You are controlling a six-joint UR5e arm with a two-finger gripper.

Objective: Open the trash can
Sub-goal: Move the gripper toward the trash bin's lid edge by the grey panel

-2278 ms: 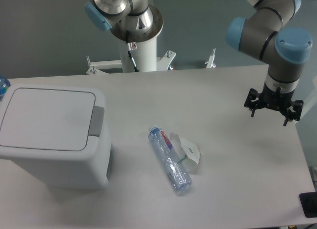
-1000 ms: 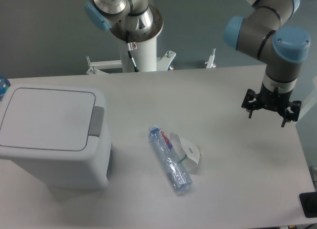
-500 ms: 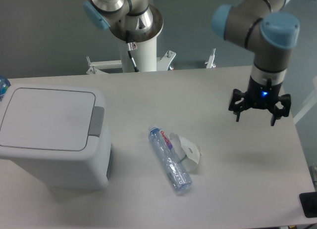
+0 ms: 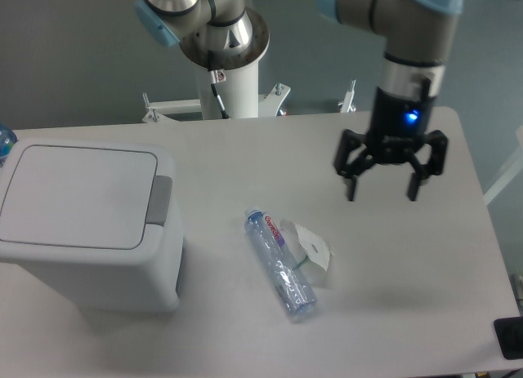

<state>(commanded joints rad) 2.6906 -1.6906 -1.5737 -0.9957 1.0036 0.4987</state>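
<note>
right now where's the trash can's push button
The grey push button sits on the right edge of the trash can lid, at the table's left, facing the plastic bottle.

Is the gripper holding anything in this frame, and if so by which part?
Nothing is held. The gripper hangs open above the table, its fingers empty.

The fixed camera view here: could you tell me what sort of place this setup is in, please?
Most likely a robotics lab test bench: an arm with an open two-finger gripper hangs over a plain grey table, where a boxy white plastic trash can and a clear plastic bottle are laid out as props.
</note>
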